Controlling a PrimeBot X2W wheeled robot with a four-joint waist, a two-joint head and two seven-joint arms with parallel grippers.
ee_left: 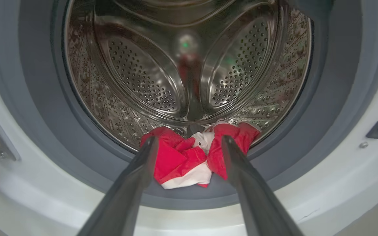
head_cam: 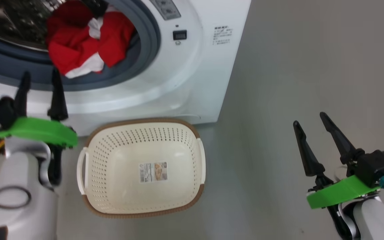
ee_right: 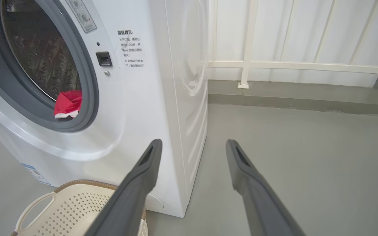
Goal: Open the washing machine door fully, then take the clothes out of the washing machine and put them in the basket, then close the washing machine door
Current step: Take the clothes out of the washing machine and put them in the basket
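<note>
Looking down from the head, you have the clothes (head_cam: 78, 46) heaped on the gasket (head_cam: 147, 50) at the washing machine (head_cam: 192, 83) mouth, the basket (head_cam: 145, 120) on the floor (head_cam: 295, 66) just before it, left jaws apart near the opening's lower edge. Your left wrist frames the clothes (ee_left: 176, 160) between spread jaws. Your right wrist shows right jaws apart over bare floor beside the machine's corner.

Washing machine (head_cam: 192, 83) shell: smooth white panel, glossy, with soft highlights. Drum (ee_left: 143, 75): perforated polished steel, mirror-bright. Gasket (ee_left: 41, 118): grey rubber, matt. Clothes (head_cam: 75, 50): red and white cloth, crumpled, faint sheen. Basket (head_cam: 112, 156): cream perforated plastic, smooth, with a brown woven-look rim; printed sticker (head_cam: 153, 172) on its bottom. Room floor (head_cam: 305, 66): grey, smooth, matt. Right gripper (ee_right: 193, 141) fingers (ee_right: 244, 173): dark, matt, plastic-looking.
</note>
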